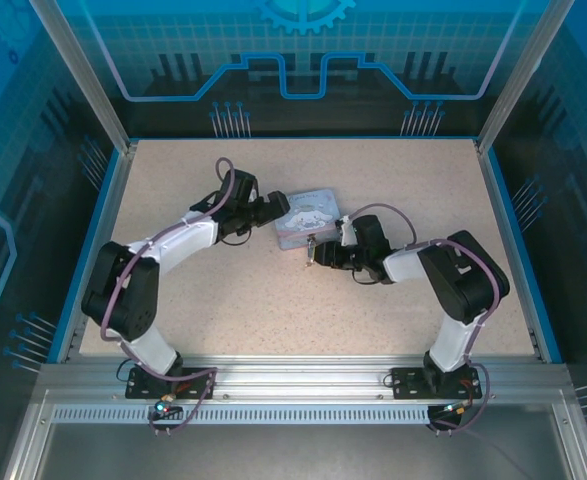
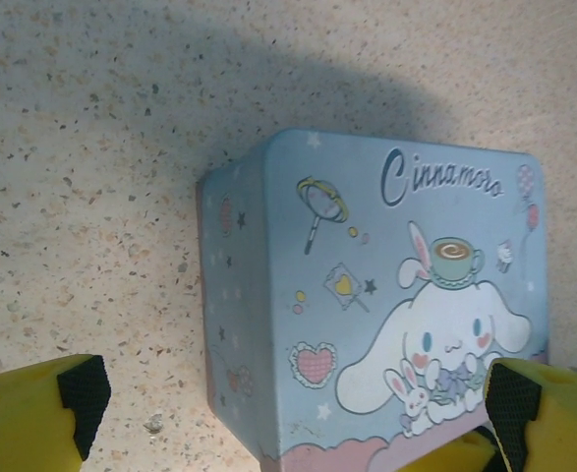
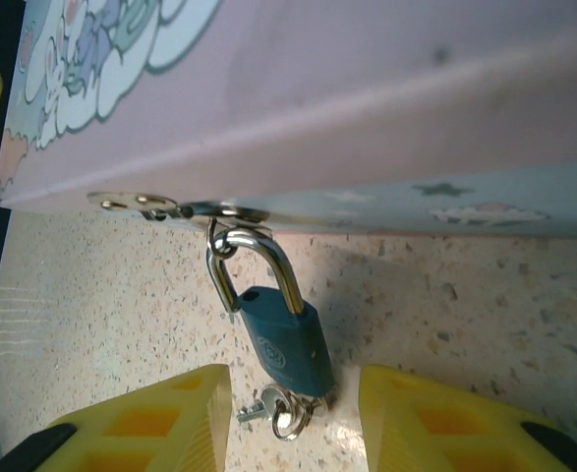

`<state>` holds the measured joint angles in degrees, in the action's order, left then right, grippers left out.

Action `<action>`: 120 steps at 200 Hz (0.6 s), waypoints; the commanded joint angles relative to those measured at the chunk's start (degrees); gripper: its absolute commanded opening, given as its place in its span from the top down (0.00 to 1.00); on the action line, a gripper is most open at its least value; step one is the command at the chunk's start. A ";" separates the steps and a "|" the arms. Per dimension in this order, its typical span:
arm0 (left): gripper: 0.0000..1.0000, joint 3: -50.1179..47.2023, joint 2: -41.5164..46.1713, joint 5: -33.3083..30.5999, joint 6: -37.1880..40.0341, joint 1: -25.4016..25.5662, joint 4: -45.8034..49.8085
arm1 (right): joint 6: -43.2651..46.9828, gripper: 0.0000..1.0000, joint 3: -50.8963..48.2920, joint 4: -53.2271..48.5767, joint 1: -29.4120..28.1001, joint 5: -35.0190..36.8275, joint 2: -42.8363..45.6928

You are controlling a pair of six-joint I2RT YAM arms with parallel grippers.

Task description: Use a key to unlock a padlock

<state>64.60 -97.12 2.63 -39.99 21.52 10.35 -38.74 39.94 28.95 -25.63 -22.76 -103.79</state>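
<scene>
The small blue padlock (image 3: 286, 339) hangs by its thin metal shackle from the hasp (image 3: 160, 206) of a pale-blue cartoon tin (image 3: 367, 98), its body resting on the table. One shackle leg seems to sit outside its hole in the body. A key (image 3: 278, 408) on a small ring sticks out of the padlock's bottom. My right gripper (image 3: 293, 423) is open, a yellow finger on each side of the padlock and key, touching neither. My left gripper (image 2: 293, 423) is open wide around the near corner of the tin (image 2: 367, 295); its left finger (image 2: 42, 413) stands clear of the tin.
The tin (image 1: 308, 218) lies mid-table between the left gripper (image 1: 278, 208) and the right gripper (image 1: 318, 255). A blue raised rim (image 1: 503, 230) borders the speckled tabletop, with glass walls beyond. Bare table lies in front of both arms.
</scene>
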 commanded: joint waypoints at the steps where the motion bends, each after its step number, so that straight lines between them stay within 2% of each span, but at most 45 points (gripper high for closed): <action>1: 0.01 2.44 -1.76 0.62 1.85 -0.42 1.53 | 1.90 0.61 1.27 2.12 -0.83 -0.38 -2.35; 86: 0.01 1.78 -3.60 1.75 0.68 -0.47 -0.20 | 4.35 0.62 2.27 2.32 -2.12 -1.78 -4.21; 120: 0.01 1.04 -3.42 2.03 0.30 -0.43 -0.72 | 4.97 0.66 2.14 2.16 -2.44 -2.04 -4.13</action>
<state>65.65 -100.36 3.05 -39.99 21.52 10.17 -35.33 41.65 31.64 -26.85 -23.40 -106.48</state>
